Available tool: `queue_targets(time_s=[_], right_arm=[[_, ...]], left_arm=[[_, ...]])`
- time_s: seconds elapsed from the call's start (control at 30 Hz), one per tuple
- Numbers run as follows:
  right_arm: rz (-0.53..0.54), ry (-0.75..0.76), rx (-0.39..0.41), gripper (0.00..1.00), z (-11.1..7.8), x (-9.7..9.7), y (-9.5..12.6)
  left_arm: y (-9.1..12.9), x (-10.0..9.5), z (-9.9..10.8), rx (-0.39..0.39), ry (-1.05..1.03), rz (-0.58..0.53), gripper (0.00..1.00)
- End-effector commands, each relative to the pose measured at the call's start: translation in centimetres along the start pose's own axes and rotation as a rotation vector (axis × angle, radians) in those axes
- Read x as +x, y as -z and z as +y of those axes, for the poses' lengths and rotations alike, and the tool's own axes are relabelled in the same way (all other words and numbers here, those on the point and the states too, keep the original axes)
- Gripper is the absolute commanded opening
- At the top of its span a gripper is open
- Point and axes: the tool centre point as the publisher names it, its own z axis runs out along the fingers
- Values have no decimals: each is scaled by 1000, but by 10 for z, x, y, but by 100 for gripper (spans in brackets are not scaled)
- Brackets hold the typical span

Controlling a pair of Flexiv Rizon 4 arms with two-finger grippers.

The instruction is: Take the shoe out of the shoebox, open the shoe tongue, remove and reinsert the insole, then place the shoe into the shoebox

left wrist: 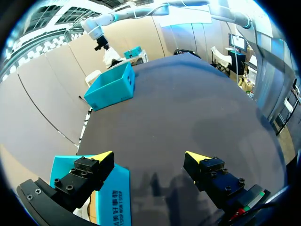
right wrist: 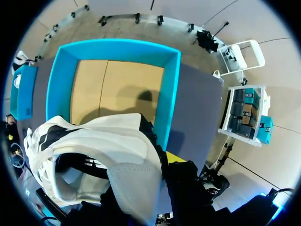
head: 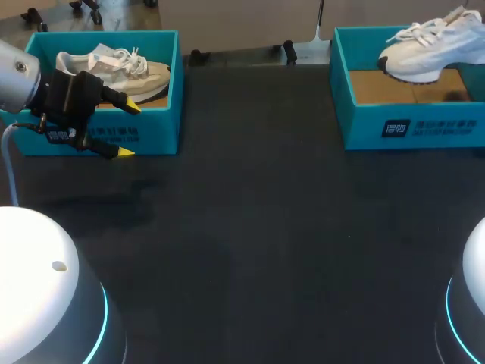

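Observation:
A white sneaker [head: 428, 47] hangs tilted over the right teal shoebox [head: 409, 125], toe toward the table's middle. My right gripper [right wrist: 160, 162] is shut on the sneaker's [right wrist: 103, 155] heel collar, above the box's brown floor [right wrist: 117, 84]; one yellow tip shows, and the gripper is out of the head view. A beige sneaker [head: 114, 68] lies in the left teal shoebox [head: 144, 133]. In front of that box's front wall my left gripper [head: 127, 130] stands open and holds nothing. In the left wrist view that gripper [left wrist: 149, 157] hovers over the box's corner [left wrist: 110, 193].
Black table cloth [head: 265, 227] spreads between and in front of the two boxes. The two arm bases [head: 38, 288] stand at the near corners. Clamps and a stand foot [head: 292, 51] sit at the far edge between the boxes.

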Motion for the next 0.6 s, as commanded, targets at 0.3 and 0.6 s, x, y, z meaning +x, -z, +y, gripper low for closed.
queue_targets(time_s=[0.3,0.6], right_arm=[[-7,-294,-3,0,-17,-9,-9],[-17,-295,-34,0,-21,-2,-11]], left_arm=[[0,0,0,-3,0,1,100],[0,0,0,-3,0,1,100]])
